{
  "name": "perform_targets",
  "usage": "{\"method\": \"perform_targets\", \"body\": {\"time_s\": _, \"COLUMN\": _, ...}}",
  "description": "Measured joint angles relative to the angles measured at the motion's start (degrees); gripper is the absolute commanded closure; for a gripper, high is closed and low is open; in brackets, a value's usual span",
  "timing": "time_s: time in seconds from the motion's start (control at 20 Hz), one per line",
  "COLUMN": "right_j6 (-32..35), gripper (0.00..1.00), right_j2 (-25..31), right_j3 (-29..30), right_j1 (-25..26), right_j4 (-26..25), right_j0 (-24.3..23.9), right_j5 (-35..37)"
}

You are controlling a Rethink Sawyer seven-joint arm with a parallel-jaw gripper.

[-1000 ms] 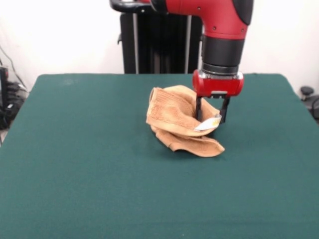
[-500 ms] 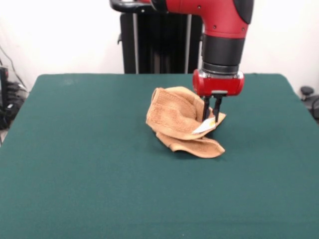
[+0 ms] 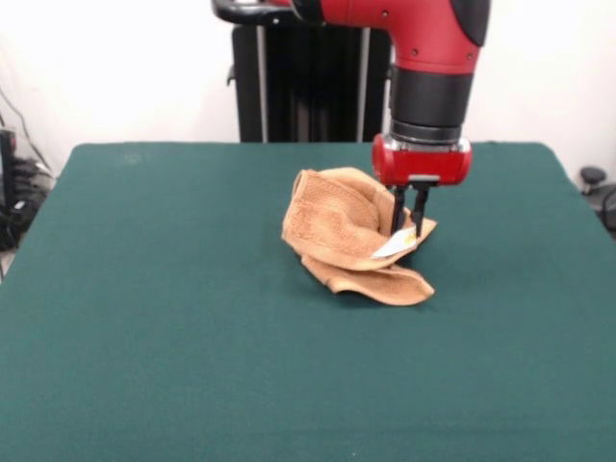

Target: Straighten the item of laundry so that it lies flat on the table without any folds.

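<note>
The item of laundry (image 3: 332, 226) is a tan-orange terry towel, crumpled and folded over itself near the middle of the dark green table (image 3: 173, 337). A small white tag (image 3: 395, 244) sticks out at its right side. My gripper (image 3: 408, 229) comes straight down on the towel's right edge, just above the tag. Its two black fingers (image 3: 421, 210) stand close together, shut on a fold of the towel. The towel's lower flap lies on the table in front of the gripper.
The red and black arm (image 3: 428, 87) rises above the towel. Green tabletop stretches wide to the left, right and front of the towel. Cables and dark gear (image 3: 14, 202) sit off the table's left edge.
The fingers closed from wide apart one second ago to pinched on the towel's right edge. Since half a second ago nothing has moved.
</note>
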Motion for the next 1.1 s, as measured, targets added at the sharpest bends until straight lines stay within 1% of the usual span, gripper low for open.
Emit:
{"method": "perform_targets", "body": {"time_s": 0.35, "right_j6": 0.00, "gripper": 1.00, "right_j2": -0.41, "right_j3": -0.39, "right_j1": -0.93, "right_j4": 0.00, "right_j0": 1.16, "right_j5": 0.00}}
{"method": "perform_targets", "body": {"time_s": 0.75, "right_j6": 0.00, "gripper": 1.00, "right_j2": -0.43, "right_j3": -0.49, "right_j1": -3.04, "right_j4": -0.02, "right_j0": 1.34, "right_j5": 0.01}}
{"method": "perform_targets", "body": {"time_s": 0.95, "right_j6": 0.00, "gripper": 1.00, "right_j2": -0.35, "right_j3": -0.48, "right_j1": -4.47, "right_j4": -0.05, "right_j0": 1.23, "right_j5": 0.02}}
{"method": "perform_targets", "body": {"time_s": 1.1, "right_j6": 0.00, "gripper": 1.00, "right_j2": 0.75, "right_j3": -0.27, "right_j1": -6.93, "right_j4": -0.05, "right_j0": -0.05, "right_j5": 0.02}}
